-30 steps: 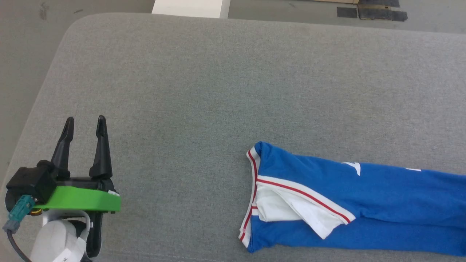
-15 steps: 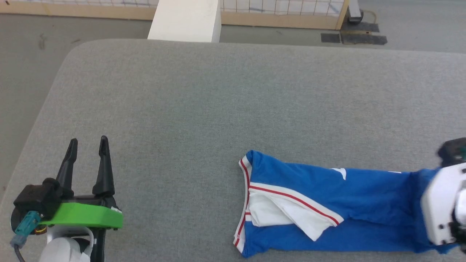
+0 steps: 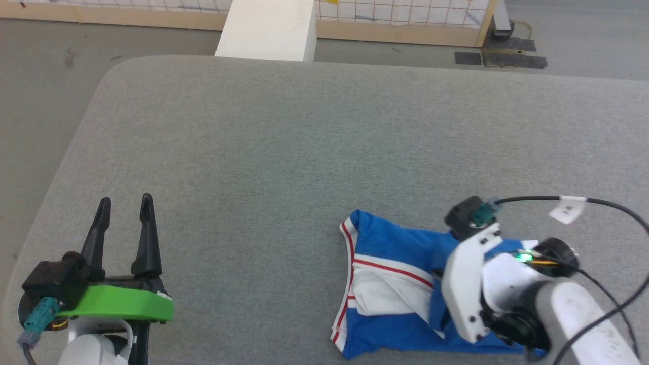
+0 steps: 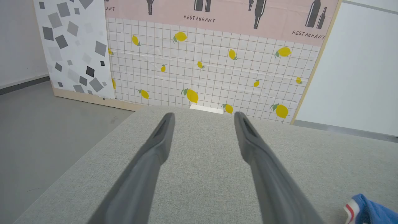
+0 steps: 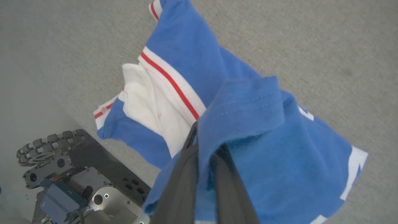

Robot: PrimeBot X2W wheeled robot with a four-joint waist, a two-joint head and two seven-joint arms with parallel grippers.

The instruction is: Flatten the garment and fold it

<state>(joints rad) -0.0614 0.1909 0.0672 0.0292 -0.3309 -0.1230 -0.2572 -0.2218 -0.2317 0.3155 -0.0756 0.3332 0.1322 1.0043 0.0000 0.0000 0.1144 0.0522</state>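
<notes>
Head camera first: a grey fabric-topped desk [image 3: 304, 142] spans the frame. The garment [image 3: 390, 243] lies on it at 5 o'clock, close to the near edge. It is blue, with a white sleeve and red-and-white trim showing at its left end. Over its right part sits the right end effector [image 3: 442, 309], its fingers hidden here beneath the white wrist housing. At 8 o'clock the left end effector [image 3: 125, 203] is well apart from the cloth, fingers spread and empty. Beyond the desk at 12 o'clock stands a white block [image 3: 268, 28].

Left wrist camera: both fingers [image 4: 158, 146] fan apart over bare desk with nothing between them. A corner of the garment [image 4: 367, 205] peeks in at 4 o'clock, and a lemon-patterned panel [image 4: 202, 71] stands behind at 12 o'clock.

Right wrist camera: the right end effector [image 5: 206, 146] has its fingers pressed close together, pinching a hemmed blue fold of the garment that is raised and draped over the rest. White sleeve and striped trim lie toward 10 o'clock. The robot base [image 5: 62, 161] shows at 8 o'clock.
</notes>
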